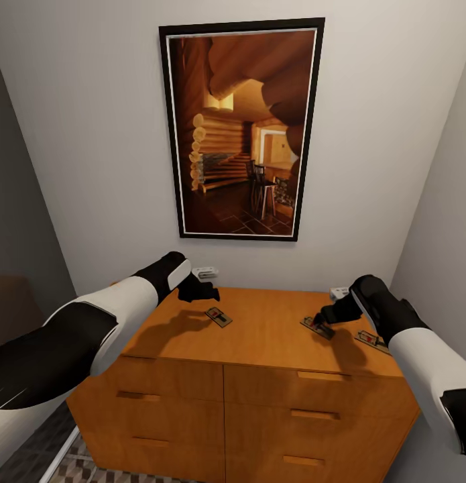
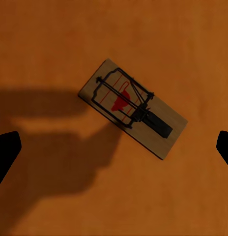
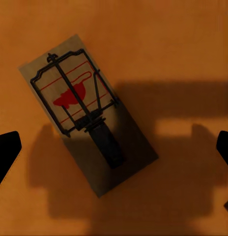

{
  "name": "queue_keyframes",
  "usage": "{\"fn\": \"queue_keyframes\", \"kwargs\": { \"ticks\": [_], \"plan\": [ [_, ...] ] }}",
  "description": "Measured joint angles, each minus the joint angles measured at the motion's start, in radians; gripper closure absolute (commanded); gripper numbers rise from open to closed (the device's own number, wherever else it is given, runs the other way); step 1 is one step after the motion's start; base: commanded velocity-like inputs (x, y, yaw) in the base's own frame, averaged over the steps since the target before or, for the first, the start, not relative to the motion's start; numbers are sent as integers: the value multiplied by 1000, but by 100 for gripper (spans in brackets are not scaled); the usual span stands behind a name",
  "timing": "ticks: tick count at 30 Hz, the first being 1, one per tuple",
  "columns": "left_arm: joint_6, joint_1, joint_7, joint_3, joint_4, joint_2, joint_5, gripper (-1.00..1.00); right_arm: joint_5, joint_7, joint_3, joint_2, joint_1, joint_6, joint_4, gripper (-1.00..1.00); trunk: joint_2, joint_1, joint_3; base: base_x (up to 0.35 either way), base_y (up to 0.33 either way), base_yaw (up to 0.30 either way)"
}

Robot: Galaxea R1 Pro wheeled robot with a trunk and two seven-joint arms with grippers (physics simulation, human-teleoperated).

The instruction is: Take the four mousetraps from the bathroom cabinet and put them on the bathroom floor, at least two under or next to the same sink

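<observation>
Mousetraps lie flat on the cabinet (image 1: 259,335) top, walls close on three sides.
The left gripper (image 1: 199,290) and right gripper (image 1: 324,315) are held spread above separate mousetraps (image 1: 218,316), nothing clamped.

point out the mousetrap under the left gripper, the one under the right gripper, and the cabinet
left mousetrap (image 2: 132,108), left wrist view, on its wire frame over the red mark
right mousetrap (image 3: 87,110), right wrist view, middle of the board
cabinet (image 1: 259,396), head view, on its drawer fronts
</observation>
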Motion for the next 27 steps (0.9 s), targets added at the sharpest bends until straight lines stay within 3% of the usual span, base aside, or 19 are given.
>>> {"fn": "queue_keyframes", "kwargs": {
  "ticks": [8, 20, 27],
  "plan": [
    [0, 0, 1, 1, 0, 1, 0, -100, -2, -1, 1, 3, 0, 0, -15, -100, 0, 0, 0, 23, 0, 0],
    [0, 0, 0, 1, 1, 2, 0, -100, -4, 0, 1, 6, 0, 0, -17, -100, 0, 0, 0, 217, 0, 0],
    [-1, 0, 0, 1, 1, 2, -1, -100, -6, 0, 3, 8, 0, 0, -15, -100, 0, 0, 0, 84, 0, 0]
  ]
}}
